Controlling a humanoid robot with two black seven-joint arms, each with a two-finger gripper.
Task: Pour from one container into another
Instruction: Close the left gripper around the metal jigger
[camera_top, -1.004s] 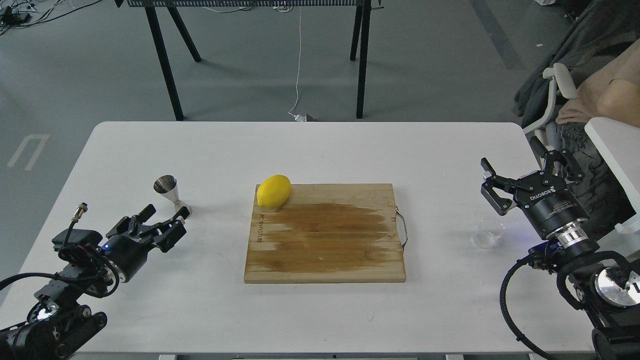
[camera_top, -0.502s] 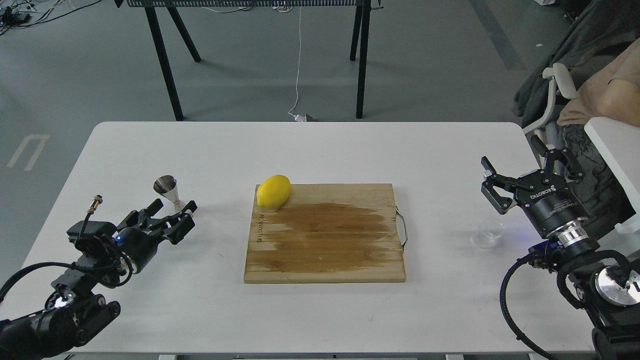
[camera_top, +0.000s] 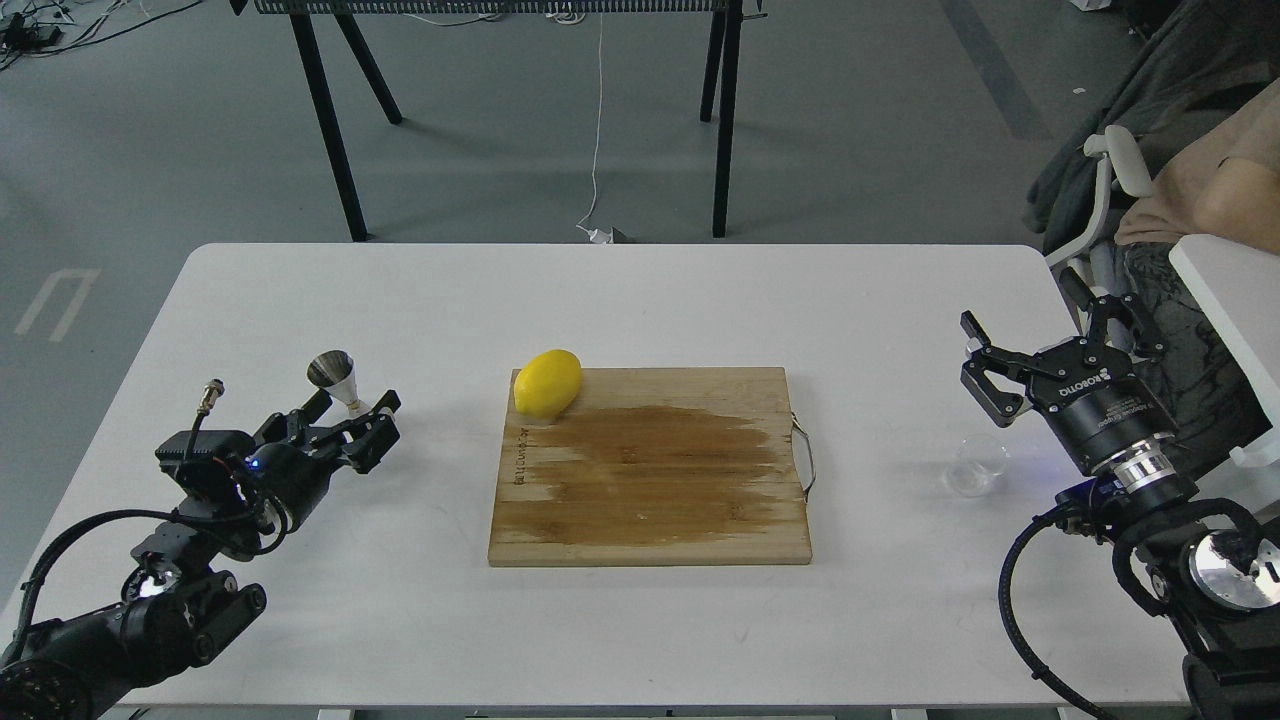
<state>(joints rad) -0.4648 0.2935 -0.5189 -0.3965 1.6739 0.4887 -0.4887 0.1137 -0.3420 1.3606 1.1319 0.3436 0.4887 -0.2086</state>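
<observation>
The steel jigger (camera_top: 333, 374) stands upright on the white table (camera_top: 640, 300) at the left. My left gripper (camera_top: 352, 412) is open right at it, one finger on each side of its lower cone, which the fingers hide. I cannot tell if they touch it. The clear glass cup (camera_top: 978, 467) stands at the right, near the table's edge. My right gripper (camera_top: 1045, 345) is open and empty, held high above the table, behind and to the right of the cup.
A wooden cutting board (camera_top: 650, 480) with a dark wet stain and a metal handle lies in the middle. A yellow lemon (camera_top: 547, 382) rests on its far left corner. A seated person and a chair are beyond the right edge.
My left arm has pushed forward and to the right, bringing its open fingers up around the jigger's base. The right arm has barely moved.
</observation>
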